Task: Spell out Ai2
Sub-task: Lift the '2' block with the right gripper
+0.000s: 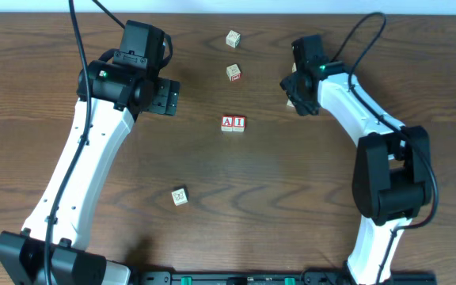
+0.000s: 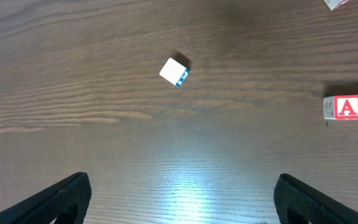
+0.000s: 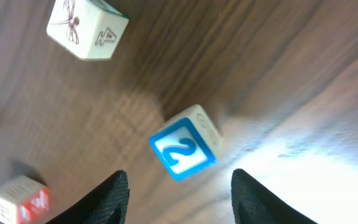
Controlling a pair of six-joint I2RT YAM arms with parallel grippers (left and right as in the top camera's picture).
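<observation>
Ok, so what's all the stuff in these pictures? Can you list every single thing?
A block: one, red face with white letter, mid-table.
I block: one, same colours, touching the A block.
2 block: one, blue face, just ahead of the right gripper.
4 block: one, cream, beyond the 2 block.
red-marked block: one, pale, beside the 2 block, apart.
blue-edged block: one, white, ahead of the left gripper.
lone block: one, pale, table's near side.
table: one, brown wood, under everything.
left gripper: one, black, open.
right gripper: one, black, open.
</observation>
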